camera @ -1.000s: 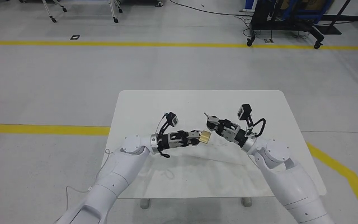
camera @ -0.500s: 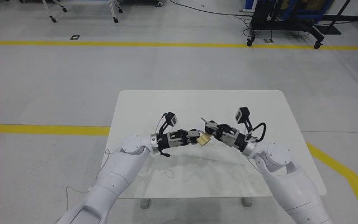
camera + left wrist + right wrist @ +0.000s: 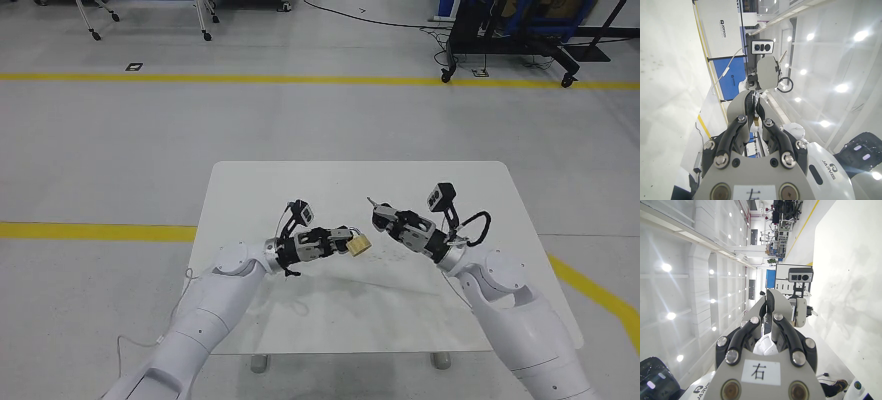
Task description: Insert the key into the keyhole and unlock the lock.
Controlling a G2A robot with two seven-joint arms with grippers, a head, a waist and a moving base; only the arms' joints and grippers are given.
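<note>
In the top view, my left gripper (image 3: pixel 346 240) is shut on a small brass padlock (image 3: pixel 359 242) above the middle of the white table (image 3: pixel 480 190). The padlock's silver shackle (image 3: pixel 755 95) sits between the left fingers, and a bit of its brass body (image 3: pixel 756 121) shows lower down. My right gripper (image 3: pixel 382 213) is shut on a thin metal key (image 3: pixel 371 204), a short gap to the right of the padlock. The key (image 3: pixel 783 55) juts from the far gripper in the left wrist view. In the right wrist view, my right gripper (image 3: pixel 766 303) has its fingers pressed together, facing the padlock (image 3: pixel 793 321).
Both arms hang over the table's middle. The white tabletop shows faint scuff marks (image 3: pixel 846 306). Yellow floor lines (image 3: pixel 300 78) run beyond the table, and wheeled racks (image 3: pixel 510 40) stand far behind.
Half a second ago the right fingers were close to the padlock. The right gripper has since drawn back up and to the right, and the left gripper with the padlock has shifted slightly left.
</note>
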